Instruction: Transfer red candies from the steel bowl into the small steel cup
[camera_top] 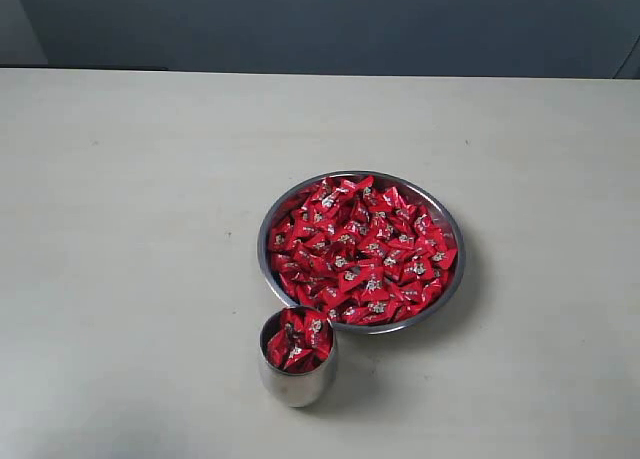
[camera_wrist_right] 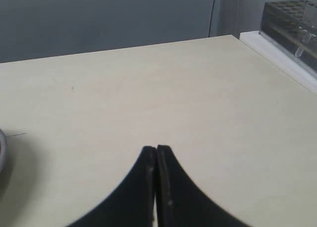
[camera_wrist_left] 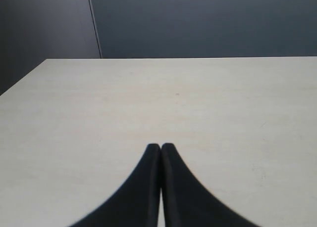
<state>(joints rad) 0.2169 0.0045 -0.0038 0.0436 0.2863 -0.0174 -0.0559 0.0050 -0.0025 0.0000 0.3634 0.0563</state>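
The steel bowl sits right of the table's middle, heaped with red candies. Just in front of its near left rim stands the small steel cup, upright, with a few red candies inside. Neither arm shows in the exterior view. My left gripper is shut with nothing between its black fingers, over bare table. My right gripper is likewise shut and empty; a sliver of the steel bowl shows at the edge of the right wrist view, well apart from the fingertips.
A dark rack with round holes sits on a white ledge past the table's corner in the right wrist view. A dark wall runs behind the pale table.
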